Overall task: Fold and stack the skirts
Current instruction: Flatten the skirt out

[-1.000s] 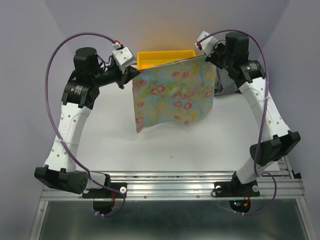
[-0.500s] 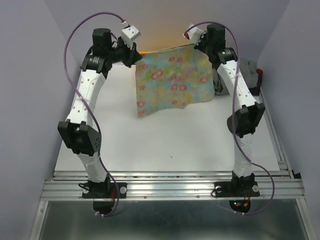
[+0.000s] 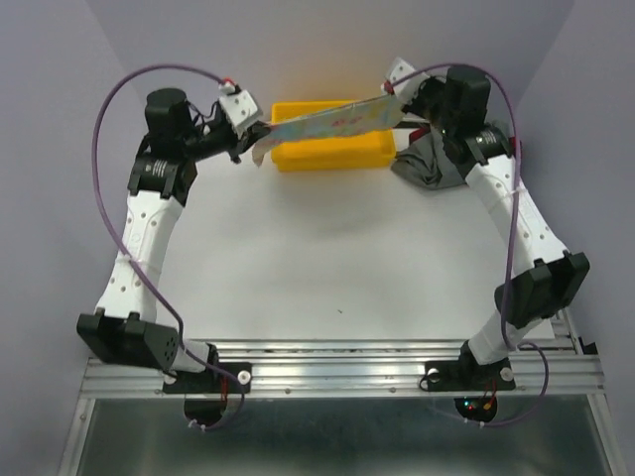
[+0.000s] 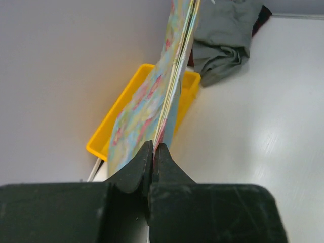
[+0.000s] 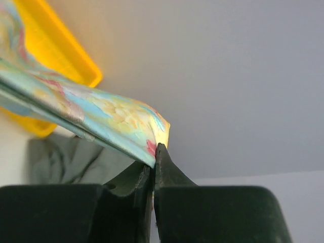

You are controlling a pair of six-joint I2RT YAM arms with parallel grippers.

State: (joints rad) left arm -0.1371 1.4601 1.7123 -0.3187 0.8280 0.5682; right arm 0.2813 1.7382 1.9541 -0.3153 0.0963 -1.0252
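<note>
Pastel floral skirt (image 3: 327,121) stretches between left gripper (image 4: 153,150) and right gripper (image 5: 154,152) (both clenched on its ends).

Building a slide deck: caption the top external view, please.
Left gripper and right gripper pinch the floral skirt stretched edge-on over the yellow tray; grey skirt heaped beside.

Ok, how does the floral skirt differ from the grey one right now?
The floral skirt is held up, stretched between the left gripper and right gripper; the grey skirt lies on the table, unheld. The floral one is flat, edge-on above the yellow tray; the grey one is crumpled beside it. Both are at the table's far side.
</note>
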